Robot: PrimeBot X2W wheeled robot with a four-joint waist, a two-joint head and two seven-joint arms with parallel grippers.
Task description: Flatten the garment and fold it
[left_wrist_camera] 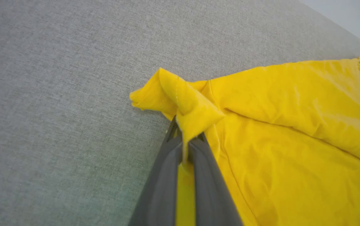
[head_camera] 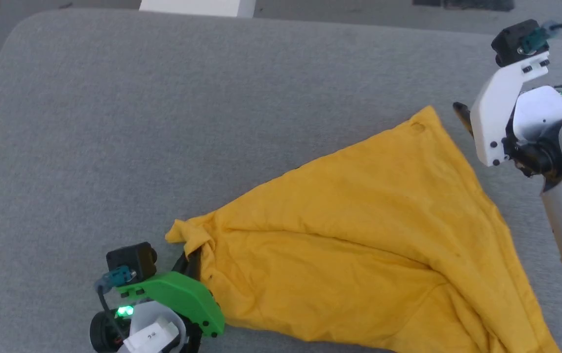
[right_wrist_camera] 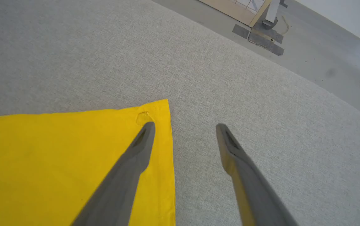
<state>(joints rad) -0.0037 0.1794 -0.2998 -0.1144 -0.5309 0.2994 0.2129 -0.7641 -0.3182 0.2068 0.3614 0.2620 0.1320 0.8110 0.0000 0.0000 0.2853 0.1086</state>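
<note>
The mustard-yellow garment lies spread in a rough triangle on the grey padded table, plain side up; its print is hidden. My left gripper at the lower left is shut on a bunched corner of the garment, cloth pinched between its fingers. My right gripper is open above the garment's far right corner: one finger over the cloth, the other finger over bare table. In the head view one dark fingertip shows just right of that corner.
The grey table surface stretches wide to the left and far side of the garment. Beyond its far edge lie floor, a white post and dark patches on the floor. The right arm's white wrist stands at the right.
</note>
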